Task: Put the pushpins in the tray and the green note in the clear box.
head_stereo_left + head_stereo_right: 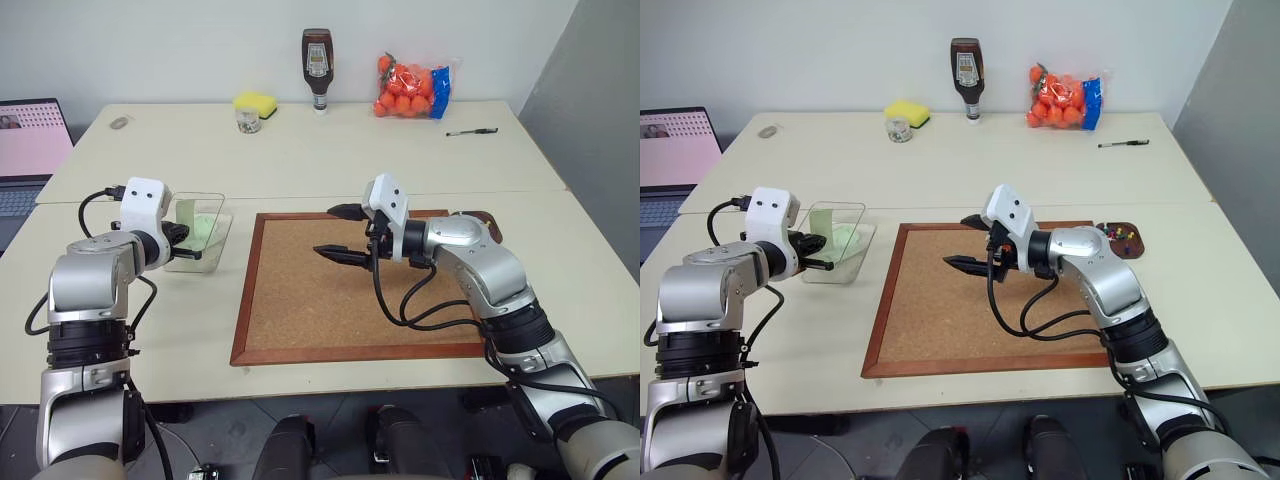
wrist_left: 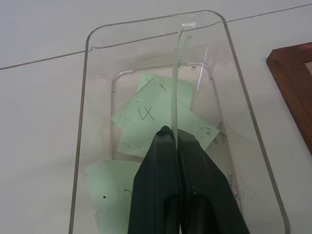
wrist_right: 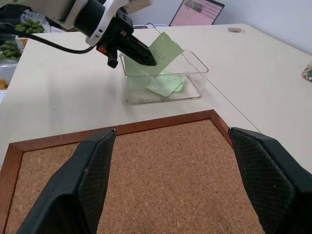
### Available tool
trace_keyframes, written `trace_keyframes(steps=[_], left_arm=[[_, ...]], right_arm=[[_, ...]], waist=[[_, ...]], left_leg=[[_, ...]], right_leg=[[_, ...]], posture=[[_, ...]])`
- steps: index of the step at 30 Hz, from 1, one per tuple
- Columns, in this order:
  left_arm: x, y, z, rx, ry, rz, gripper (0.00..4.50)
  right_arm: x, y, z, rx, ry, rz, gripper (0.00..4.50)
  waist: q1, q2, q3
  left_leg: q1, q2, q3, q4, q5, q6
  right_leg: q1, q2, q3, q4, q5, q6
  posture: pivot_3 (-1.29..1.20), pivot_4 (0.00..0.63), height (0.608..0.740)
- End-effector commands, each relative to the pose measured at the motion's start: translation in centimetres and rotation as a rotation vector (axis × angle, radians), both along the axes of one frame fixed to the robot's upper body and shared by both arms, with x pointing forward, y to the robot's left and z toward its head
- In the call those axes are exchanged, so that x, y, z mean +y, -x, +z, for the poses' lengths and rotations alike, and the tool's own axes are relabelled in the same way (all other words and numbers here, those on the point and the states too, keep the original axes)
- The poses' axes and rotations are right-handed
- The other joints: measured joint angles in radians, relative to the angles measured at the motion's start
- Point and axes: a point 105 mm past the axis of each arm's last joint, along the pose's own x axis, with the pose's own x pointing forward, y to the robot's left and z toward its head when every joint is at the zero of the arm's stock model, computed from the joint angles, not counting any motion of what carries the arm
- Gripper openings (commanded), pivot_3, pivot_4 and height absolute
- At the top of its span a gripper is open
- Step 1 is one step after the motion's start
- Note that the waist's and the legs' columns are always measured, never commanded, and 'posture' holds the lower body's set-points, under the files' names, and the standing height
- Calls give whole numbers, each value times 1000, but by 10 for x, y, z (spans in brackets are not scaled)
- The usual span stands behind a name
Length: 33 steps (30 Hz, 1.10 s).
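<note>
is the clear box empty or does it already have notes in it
Not empty: pale green notes lie flat on the clear box floor, and the left claw holds another note edge-on above them.

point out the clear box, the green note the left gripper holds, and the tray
clear box [image 3: 192,90], right wrist view, on its near side wall
green note [image 3: 165,48], right wrist view, on the sheet's upper part beyond the left gripper [image 3: 146,57]
tray [image 1: 1137,245], right eye view, on its right rim

1. A handwritten "X" stands on a green note [image 2: 161,114] lying in the clear box [image 2: 97,73] below my left gripper [image 2: 171,134].
2. The sauce bottle's [image 1: 318,70] label is too small to read.
</note>
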Motion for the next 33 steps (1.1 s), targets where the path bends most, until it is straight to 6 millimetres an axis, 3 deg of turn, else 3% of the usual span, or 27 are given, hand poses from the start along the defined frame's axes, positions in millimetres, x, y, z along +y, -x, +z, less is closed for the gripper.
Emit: trace_keyframes(steps=[1,7,8,14,18,20,22,25,26,28,30,33], left_arm=[[5,-4,18,-47,-54,-3,866],[6,-6,23,-72,-58,21,2034],[7,-7,27,-88,-64,28,2073],[3,-10,50,-227,-187,5,3394],[-22,-9,74,-381,-223,-107,3394],[-47,-6,81,-440,-184,-213,3394],[-85,2,69,-423,-117,-381,3394],[-118,15,51,-397,-74,-529,3394],[-126,18,49,-410,-59,-553,3394],[-150,26,27,-398,36,-601,3394],[-159,29,6,-371,73,-616,3394],[-160,34,-10,-357,75,-631,3394]], right_arm=[[4,8,8,-41,-1,40,3964],[4,9,7,-39,1,39,3964],[4,10,6,-39,1,38,3964],[2,12,7,-43,-12,23,3964],[-9,15,11,-39,-62,-27,3964],[-20,17,12,-36,-96,-82,3964],[-41,17,13,-42,-158,-203,3964],[-63,19,11,-43,-210,-331,3964],[-68,20,8,-40,-211,-362,3964],[-84,29,-12,-12,-225,-486,3964],[-95,33,-25,-14,-245,-603,3964],[-105,30,-30,-53,-276,-723,3964]], waist=[[-1,0,0],[-1,0,0],[-1,0,0],[0,0,0],[1,0,0],[4,0,0],[14,-1,0],[23,-1,0],[24,-1,0],[25,-1,-1],[25,-2,-1],[13,-2,-1]], left_leg=[[0,0,0,0,0,0],[0,0,0,0,0,0],[0,0,0,0,0,0],[0,0,0,0,0,0],[0,0,1,0,0,0],[-1,0,1,0,0,0],[-1,-1,1,0,0,0],[-1,-1,2,0,0,-1],[-1,-1,3,0,0,-1],[-2,-1,3,0,0,-1],[0,0,3,-1,0,-1],[0,0,5,-1,0,-1]], right_leg=[[0,0,0,0,0,0],[0,0,0,0,0,0],[0,0,0,0,0,0],[0,0,1,0,0,0],[0,-1,1,0,0,0],[0,-2,1,-1,0,0],[0,-2,1,-1,0,0],[0,-3,1,-3,0,0],[0,-3,1,-3,0,0],[0,-3,2,-3,0,0],[1,-3,1,-3,-1,-1],[-1,-2,2,-1,-1,-1]], posture=[[0,150,740],[0,150,740],[0,150,740],[0,150,740],[0,150,740],[0,150,740],[0,150,740],[0,150,740],[0,150,740],[0,150,740],[0,150,740],[0,150,740]])
